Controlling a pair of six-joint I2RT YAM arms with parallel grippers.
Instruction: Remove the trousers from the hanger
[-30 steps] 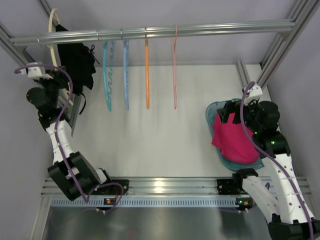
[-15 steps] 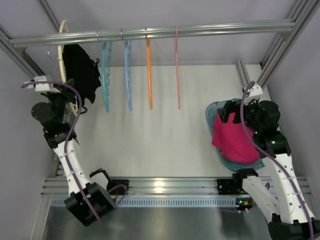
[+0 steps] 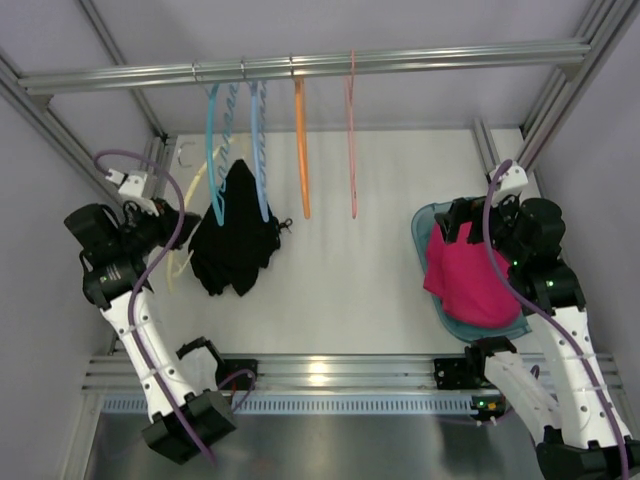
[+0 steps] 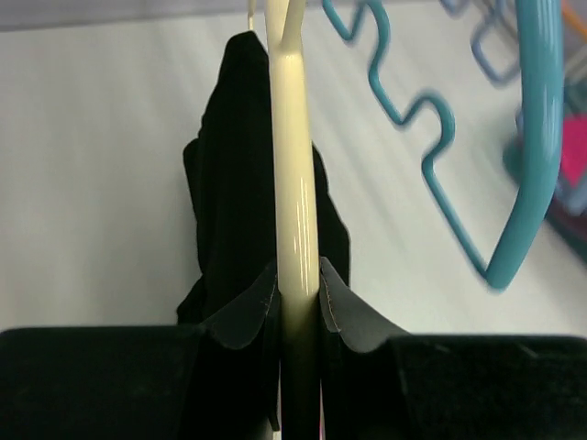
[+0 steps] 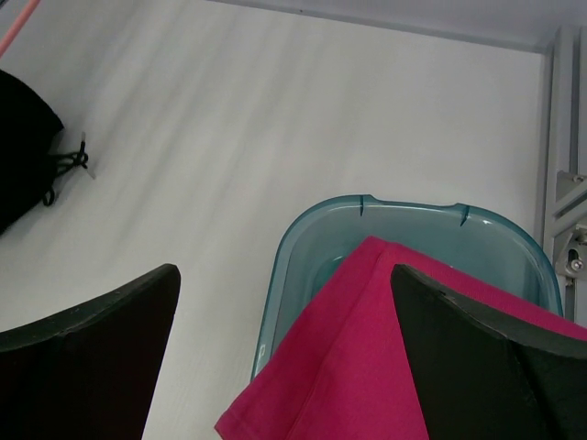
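My left gripper (image 3: pixel 177 227) is shut on the cream hanger (image 3: pixel 188 196), which is off the rail and held low over the white table. In the left wrist view both fingers (image 4: pixel 341 312) clamp the hanger's bar (image 4: pixel 295 220). The black trousers (image 3: pixel 236 232) are draped over the hanger and hang beside the bar (image 4: pixel 234 183). My right gripper (image 3: pixel 464 224) is open and empty, hovering over the teal basin (image 5: pixel 367 207). The trousers also show at the far left of the right wrist view (image 5: pixel 20 151).
Two light-blue hangers (image 3: pixel 214 150), an orange hanger (image 3: pixel 300 150) and a pink hanger (image 3: pixel 351 140) hang on the metal rail (image 3: pixel 400 58). One blue hanger (image 4: pixel 532 156) is close to the right of my left gripper. A magenta cloth (image 3: pixel 465 275) lies in the teal basin (image 3: pixel 424 225).
The left arm has taken the cream hanger with the trousers off the rail's left end and carried it down and right, over the table by the blue hangers. The right arm has not moved.
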